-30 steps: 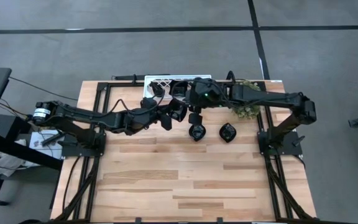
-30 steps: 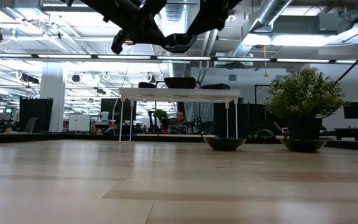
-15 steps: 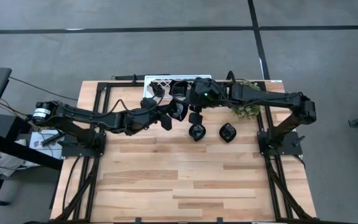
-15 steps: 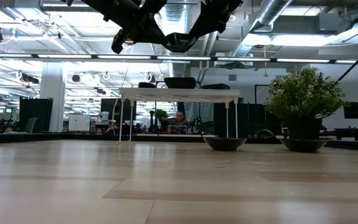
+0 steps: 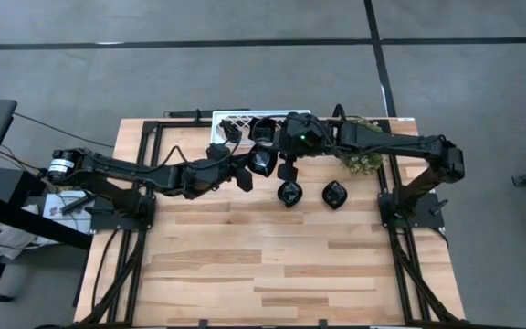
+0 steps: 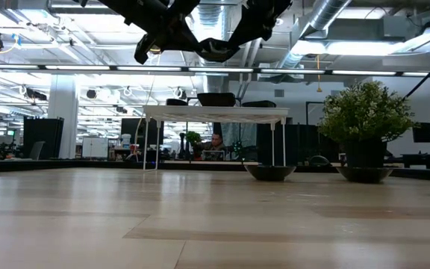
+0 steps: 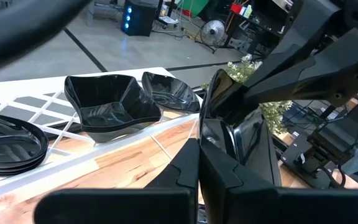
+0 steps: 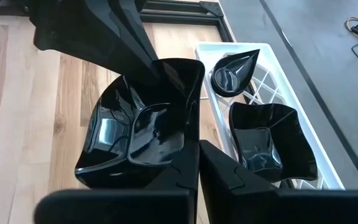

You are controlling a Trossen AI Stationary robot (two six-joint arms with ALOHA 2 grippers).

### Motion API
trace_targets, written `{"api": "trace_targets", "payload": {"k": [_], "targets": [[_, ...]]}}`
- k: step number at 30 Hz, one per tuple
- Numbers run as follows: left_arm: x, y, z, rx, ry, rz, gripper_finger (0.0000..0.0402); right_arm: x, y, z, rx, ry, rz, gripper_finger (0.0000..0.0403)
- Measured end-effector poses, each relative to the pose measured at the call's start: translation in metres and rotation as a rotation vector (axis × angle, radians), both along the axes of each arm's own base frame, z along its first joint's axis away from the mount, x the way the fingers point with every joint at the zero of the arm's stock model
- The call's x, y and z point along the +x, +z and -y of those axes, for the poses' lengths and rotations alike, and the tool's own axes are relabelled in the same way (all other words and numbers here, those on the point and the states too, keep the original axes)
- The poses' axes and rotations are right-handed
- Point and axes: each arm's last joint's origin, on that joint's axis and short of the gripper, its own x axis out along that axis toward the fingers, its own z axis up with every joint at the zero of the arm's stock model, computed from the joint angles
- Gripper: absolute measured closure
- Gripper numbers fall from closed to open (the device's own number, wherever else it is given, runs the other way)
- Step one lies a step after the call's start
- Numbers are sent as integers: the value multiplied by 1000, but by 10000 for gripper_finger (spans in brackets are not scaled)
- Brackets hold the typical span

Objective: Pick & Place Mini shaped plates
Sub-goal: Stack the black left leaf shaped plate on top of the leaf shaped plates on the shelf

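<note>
Black held plate, high view: a glossy black wavy-edged mini plate [image 5: 263, 162] hangs above the far middle of the pale wooden bench [image 5: 245, 274], between the two pincers.
Left pincer, high view: the left pincer [image 5: 247, 172] reaches in from the left and meets the held plate's left side.
Right pincer, high view: the right pincer [image 5: 283, 167] reaches in from the right and meets its other side.
Placed plates, high view: one small glossy black plate [image 5: 289, 193] and a second small black plate [image 5: 334, 194] lie on the bench, apart, on the near side of the held plate.
Rack, high view: a white lattice rack [image 5: 236, 122] sits at the far edge with black plates on it; a green leafy plant [image 5: 363, 157] stands to its right.
Held plate, low view: it [image 6: 216, 48] hangs high over the bench, with an arm at each side.
Left pincer, left wrist view: its fingers [image 7: 185, 165] are clenched on the rim of the held plate [image 7: 238, 134], seen edge-on.
Rack, left wrist view: a squarish black plate [image 7: 107, 106] rests on the lattice [image 7: 42, 102].
Right pincer, right wrist view: its fingers are clamped on the near rim of the held plate [image 8: 142, 134]; the left pincer grips the far rim.
Rack, right wrist view: a black teardrop plate [image 8: 232, 73] and the squarish plate [image 8: 269, 146] sit on it.
</note>
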Motion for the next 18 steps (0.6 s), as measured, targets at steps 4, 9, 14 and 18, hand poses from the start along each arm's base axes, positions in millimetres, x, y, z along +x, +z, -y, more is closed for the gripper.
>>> {"api": "trace_targets", "payload": {"k": [4, 9, 14, 18], "targets": [[0, 0, 0, 0, 0, 3, 398, 0, 0, 0, 0, 0, 1, 400], [1, 1, 0, -1, 0, 14, 388, 0, 0, 0, -1, 0, 2, 401], [1, 2, 0, -4, -5, 26, 356, 0, 0, -1, 0, 3, 1, 402], [1, 3, 0, -3, -4, 28, 315, 0, 0, -1, 1, 4, 1, 402]]}}
